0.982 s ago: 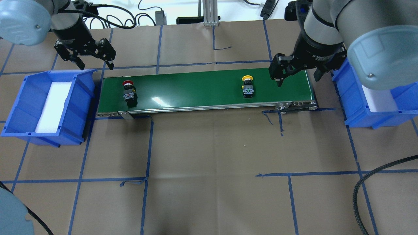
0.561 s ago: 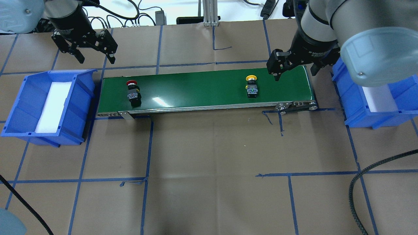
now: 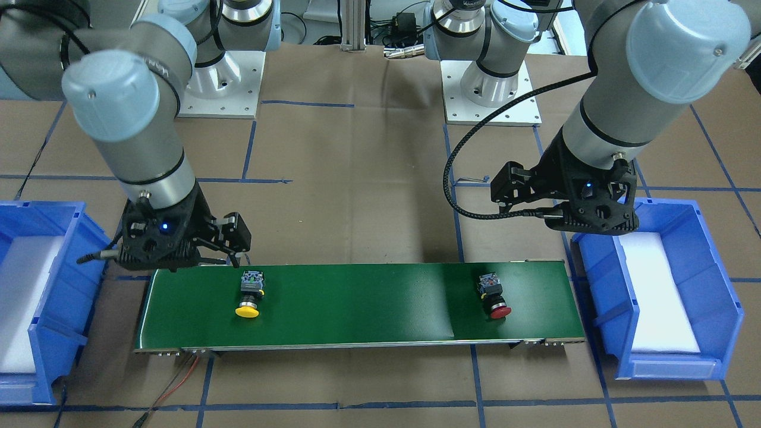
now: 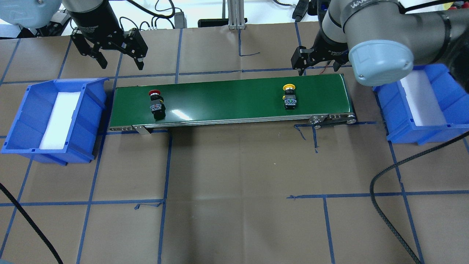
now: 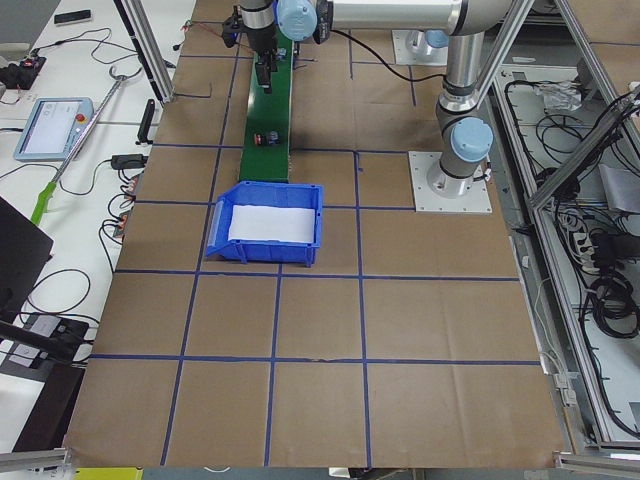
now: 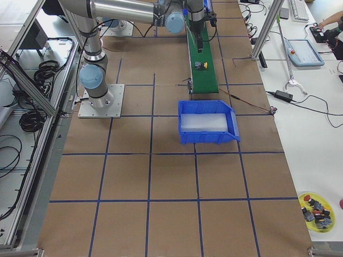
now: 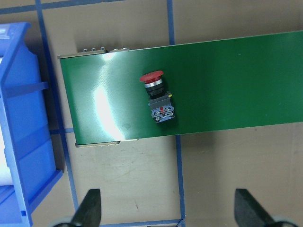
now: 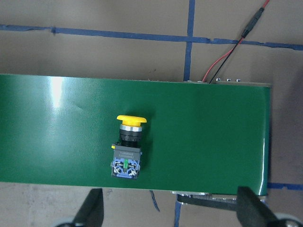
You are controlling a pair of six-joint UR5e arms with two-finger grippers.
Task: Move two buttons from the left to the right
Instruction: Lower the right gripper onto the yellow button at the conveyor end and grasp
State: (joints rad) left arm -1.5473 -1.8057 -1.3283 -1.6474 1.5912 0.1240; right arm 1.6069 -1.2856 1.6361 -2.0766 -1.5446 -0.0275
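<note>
A red-capped button (image 4: 157,104) lies on its side at the left end of the green conveyor belt (image 4: 227,99); it also shows in the left wrist view (image 7: 158,97). A yellow-capped button (image 4: 289,98) lies toward the belt's right end, also in the right wrist view (image 8: 129,149). My left gripper (image 4: 121,60) is open and empty, above the belt's left end. My right gripper (image 4: 317,60) is open and empty, beyond the belt's far edge near the yellow button.
A blue bin (image 4: 95,99) with white foam stands left of the belt, and another (image 4: 403,135) stands right of it. A black cable (image 4: 384,172) loops over the table at the right. Red and black wires (image 8: 236,42) lie behind the belt's right end.
Both buttons have shifted to the right along the belt. The left gripper has moved up, and the right one down and toward the table's far side, both still open.
</note>
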